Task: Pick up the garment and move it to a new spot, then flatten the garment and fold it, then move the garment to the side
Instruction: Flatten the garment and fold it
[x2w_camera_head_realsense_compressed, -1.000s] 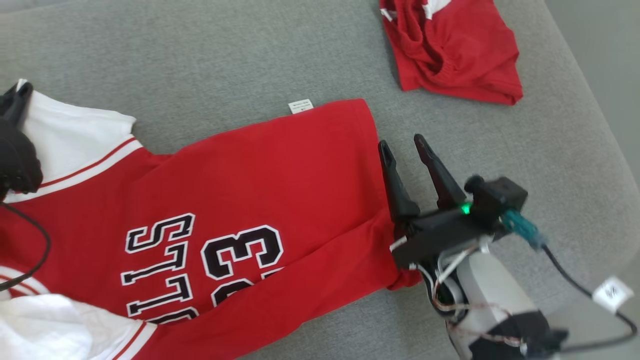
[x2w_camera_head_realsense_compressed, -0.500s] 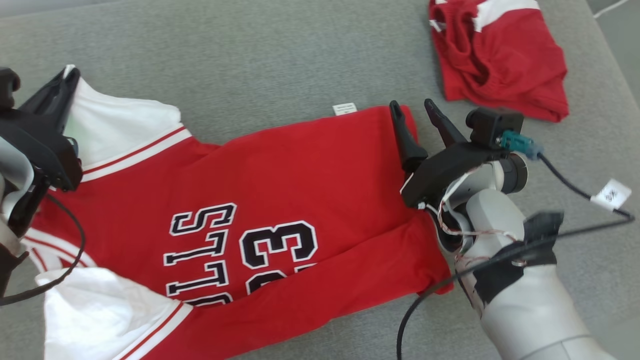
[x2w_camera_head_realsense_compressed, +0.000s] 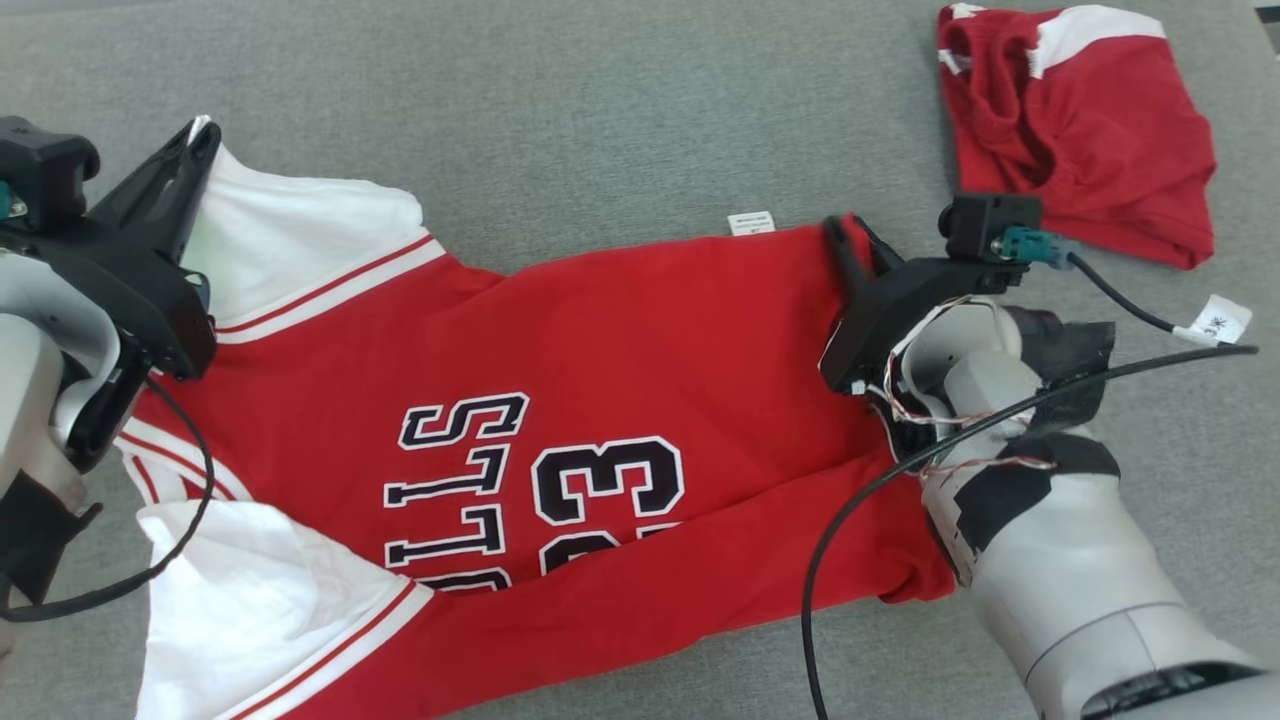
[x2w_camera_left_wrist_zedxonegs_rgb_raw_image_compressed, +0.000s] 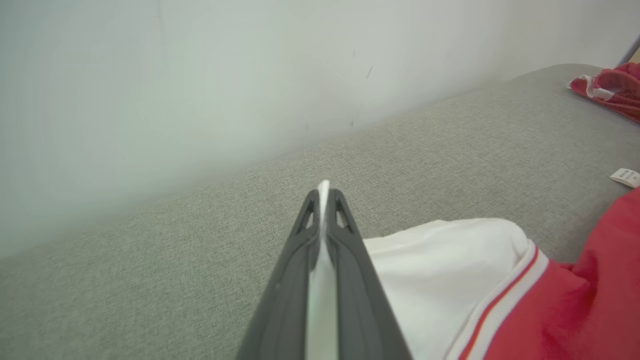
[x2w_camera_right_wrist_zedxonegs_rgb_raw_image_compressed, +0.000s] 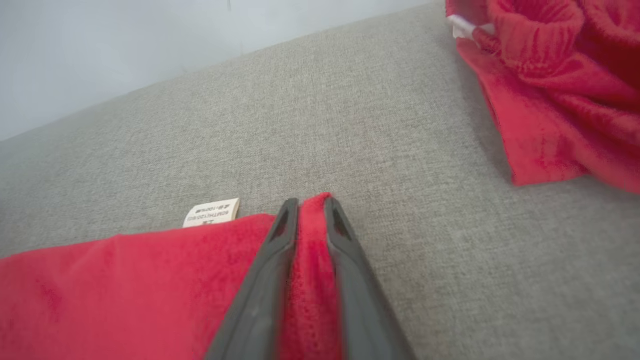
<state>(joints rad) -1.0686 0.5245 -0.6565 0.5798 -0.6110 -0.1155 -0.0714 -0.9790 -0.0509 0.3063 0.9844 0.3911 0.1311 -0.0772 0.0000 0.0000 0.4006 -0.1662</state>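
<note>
Red jersey (x2w_camera_head_realsense_compressed: 640, 330) w/ white sleeves (x2w_camera_head_realsense_compressed: 290, 230) (red-striped trim (x2w_camera_head_realsense_compressed: 330, 290)), blk lettering (x2w_camera_head_realsense_compressed: 600, 480) outlined white; grey surface (x2w_camera_head_realsense_compressed: 560, 110), 2nd red garment (x2w_camera_head_realsense_compressed: 1100, 130).

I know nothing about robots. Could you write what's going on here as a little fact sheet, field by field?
surface: grey fabric cushion
jersey: red with white sleeves, spread out, number 23 facing up
left gripper: shut on the edge of a white sleeve
right gripper: closing on a red corner of the jersey
label: white, poking out at the jersey's far edge, near the right gripper
other garment: red and white, crumpled, lying apart at the far right
</note>
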